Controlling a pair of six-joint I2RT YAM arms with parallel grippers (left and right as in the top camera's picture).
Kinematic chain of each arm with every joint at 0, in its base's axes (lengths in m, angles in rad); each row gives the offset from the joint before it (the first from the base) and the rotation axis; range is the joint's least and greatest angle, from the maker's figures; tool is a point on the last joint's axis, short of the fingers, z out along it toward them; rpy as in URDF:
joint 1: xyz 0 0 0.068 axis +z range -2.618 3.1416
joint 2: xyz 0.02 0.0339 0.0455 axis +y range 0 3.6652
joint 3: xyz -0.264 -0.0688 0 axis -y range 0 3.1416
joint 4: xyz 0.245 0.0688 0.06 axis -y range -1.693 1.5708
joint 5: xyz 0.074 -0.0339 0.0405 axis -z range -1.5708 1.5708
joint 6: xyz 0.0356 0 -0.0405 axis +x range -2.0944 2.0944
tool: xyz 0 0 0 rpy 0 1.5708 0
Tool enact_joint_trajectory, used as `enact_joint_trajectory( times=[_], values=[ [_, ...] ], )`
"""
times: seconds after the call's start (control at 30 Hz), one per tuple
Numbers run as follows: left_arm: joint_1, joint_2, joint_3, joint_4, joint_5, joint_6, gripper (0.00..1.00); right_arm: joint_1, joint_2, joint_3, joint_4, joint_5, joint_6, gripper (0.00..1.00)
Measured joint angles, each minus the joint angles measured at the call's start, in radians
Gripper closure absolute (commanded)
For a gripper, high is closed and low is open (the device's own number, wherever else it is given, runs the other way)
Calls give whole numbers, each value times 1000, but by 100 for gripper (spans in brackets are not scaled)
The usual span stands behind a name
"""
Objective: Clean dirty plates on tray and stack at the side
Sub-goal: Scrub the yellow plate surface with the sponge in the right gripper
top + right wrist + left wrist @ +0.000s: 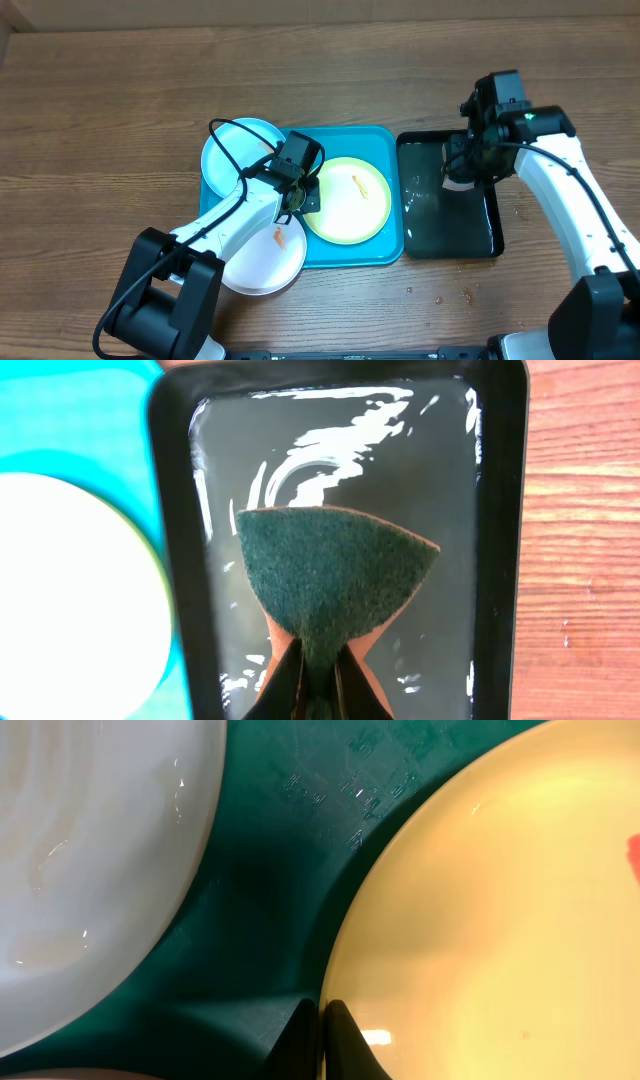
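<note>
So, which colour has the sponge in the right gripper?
The sponge is dark green; right wrist view.

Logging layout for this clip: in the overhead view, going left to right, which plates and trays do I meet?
light blue plate → yellow-green plate → black tray; white plate and turquoise tray overlap others, so left out.

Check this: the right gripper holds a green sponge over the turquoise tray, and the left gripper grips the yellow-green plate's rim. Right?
Not quite. The right wrist view shows the right gripper holding the green sponge over the black tray, not the turquoise one. The left gripper does grip the yellow-green plate by its rim.
</note>
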Motion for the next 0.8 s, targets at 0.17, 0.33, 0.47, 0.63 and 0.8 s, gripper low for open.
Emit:
enact_joint_trajectory(
  times=[0.17,0.33,0.47,0.63,0.8],
  values=[
    [0,0,0,0,-1,0,96,53,0,42,-14,-69,-3,96],
    [0,0,0,0,-3,0,96,186,0,42,18,-97,-4,96],
    [0,0,0,0,-3,0,95,308,0,42,47,-59,-4,96],
    [0,0,0,0,-3,0,95,411,8,34,121,3,-2,96],
    [0,0,0,0,-3,0,96,433,51,-8,211,43,5,96]
  ],
)
